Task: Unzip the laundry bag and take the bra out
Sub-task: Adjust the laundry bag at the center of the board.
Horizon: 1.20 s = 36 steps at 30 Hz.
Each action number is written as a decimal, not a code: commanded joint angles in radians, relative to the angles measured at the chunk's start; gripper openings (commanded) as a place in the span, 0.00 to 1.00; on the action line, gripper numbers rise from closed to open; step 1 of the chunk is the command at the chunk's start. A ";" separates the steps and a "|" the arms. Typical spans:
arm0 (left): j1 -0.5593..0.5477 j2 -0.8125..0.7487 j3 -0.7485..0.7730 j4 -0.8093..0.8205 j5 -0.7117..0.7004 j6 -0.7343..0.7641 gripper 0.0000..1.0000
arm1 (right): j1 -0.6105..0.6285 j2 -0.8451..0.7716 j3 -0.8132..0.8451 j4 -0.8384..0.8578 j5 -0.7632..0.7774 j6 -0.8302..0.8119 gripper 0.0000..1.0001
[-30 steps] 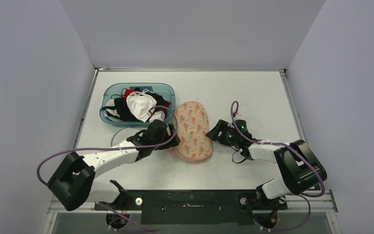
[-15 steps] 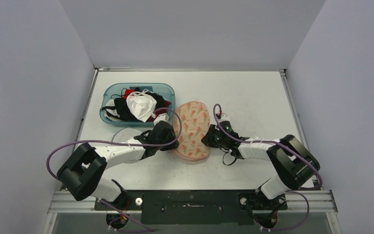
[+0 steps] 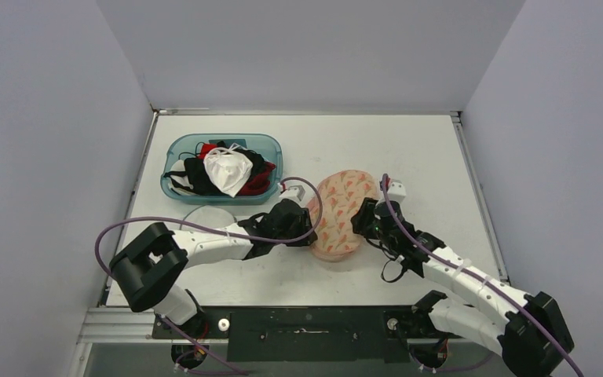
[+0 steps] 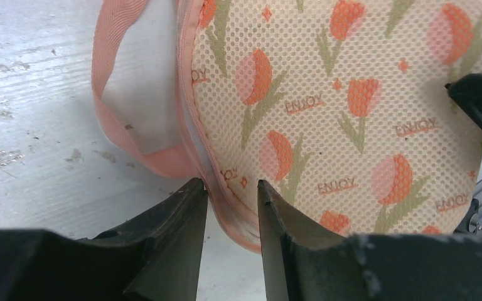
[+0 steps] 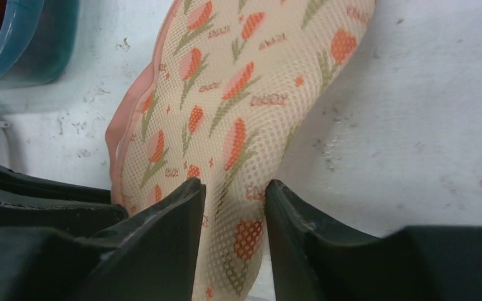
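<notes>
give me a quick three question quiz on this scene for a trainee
1. Which grippers pinch the laundry bag? A left only, B right only, C both.
2. True or false: the bag sits outside the teal tub.
3. Fill in: the bag's mesh is printed with orange ____.
Key: 1 C, the left gripper on its pink seam, the right gripper on its mesh. 2 true. 3 tulips.

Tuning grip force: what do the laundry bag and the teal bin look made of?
The laundry bag: seems mesh fabric, matte; fine grid of holes under the tulip print. Its trim loop: woven peach ribbon, ribbed weave visible. The teal bin: probably translucent plastic, smooth; tinted see-through wall.
</notes>
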 commanded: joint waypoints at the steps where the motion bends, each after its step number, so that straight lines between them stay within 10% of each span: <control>1: -0.014 -0.012 0.036 0.050 0.001 0.011 0.34 | 0.001 -0.096 -0.012 -0.123 0.055 -0.015 0.50; 12: -0.005 -0.200 0.091 -0.106 -0.085 0.054 0.60 | -0.001 -0.187 0.042 -0.193 0.120 -0.006 0.68; 19: 0.023 -0.024 0.279 -0.025 0.044 0.116 0.43 | -0.002 -0.357 -0.122 -0.011 0.014 0.054 0.59; 36: 0.120 0.302 0.579 -0.260 0.057 0.275 0.52 | -0.004 -0.369 -0.128 -0.047 -0.002 0.012 0.59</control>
